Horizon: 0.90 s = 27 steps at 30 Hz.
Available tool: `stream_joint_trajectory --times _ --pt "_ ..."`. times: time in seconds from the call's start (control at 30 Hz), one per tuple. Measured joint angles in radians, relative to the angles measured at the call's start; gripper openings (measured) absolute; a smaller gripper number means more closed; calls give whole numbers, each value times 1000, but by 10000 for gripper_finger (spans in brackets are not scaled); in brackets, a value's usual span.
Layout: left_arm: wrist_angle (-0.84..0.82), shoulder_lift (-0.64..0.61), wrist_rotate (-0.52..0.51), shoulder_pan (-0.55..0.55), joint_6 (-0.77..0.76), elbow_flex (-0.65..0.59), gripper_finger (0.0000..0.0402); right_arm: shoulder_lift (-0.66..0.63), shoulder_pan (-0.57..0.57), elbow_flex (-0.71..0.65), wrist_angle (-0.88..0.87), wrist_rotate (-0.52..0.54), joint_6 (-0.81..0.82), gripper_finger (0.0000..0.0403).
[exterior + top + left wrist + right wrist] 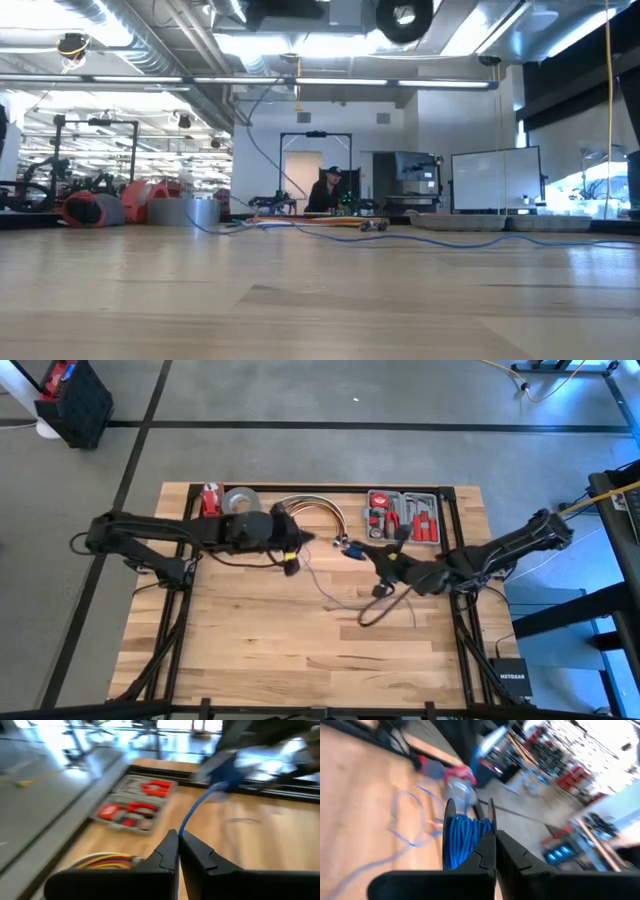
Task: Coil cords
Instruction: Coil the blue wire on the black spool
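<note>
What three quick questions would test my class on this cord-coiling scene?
1. True or false: the left gripper is shut on the cord.
2. Where is the tool case? A: on the right arm's half of the table. B: on the floor. C: under the left arm.
3. Which arm is nearer the tape roll?
Key: 1 true; 2 A; 3 left.
</note>
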Motion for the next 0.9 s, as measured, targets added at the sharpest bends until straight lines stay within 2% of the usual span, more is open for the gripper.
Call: stream_joint_trajectory --times 0.1,0.23,0.4,0.6,0.7,0.9 --pt "34 16 51 -28 -16 0 5 48 -44 0 7 58 0 1" --pt "144 75 53 -66 -16 0 5 102 -105 -1 35 63 3 1" --pt "333 170 51 -86 0 2 5 144 -136 -2 139 10 3 1" --pt "477 274 12 -79 8 2 5 144 -137 -3 237 -34 2 1" --pt "527 315 10 -74 6 2 5 142 -137 -4 294 -95 2 1" --pt "552 361 -23 -68 6 3 5 131 -136 -5 406 -134 -34 1"
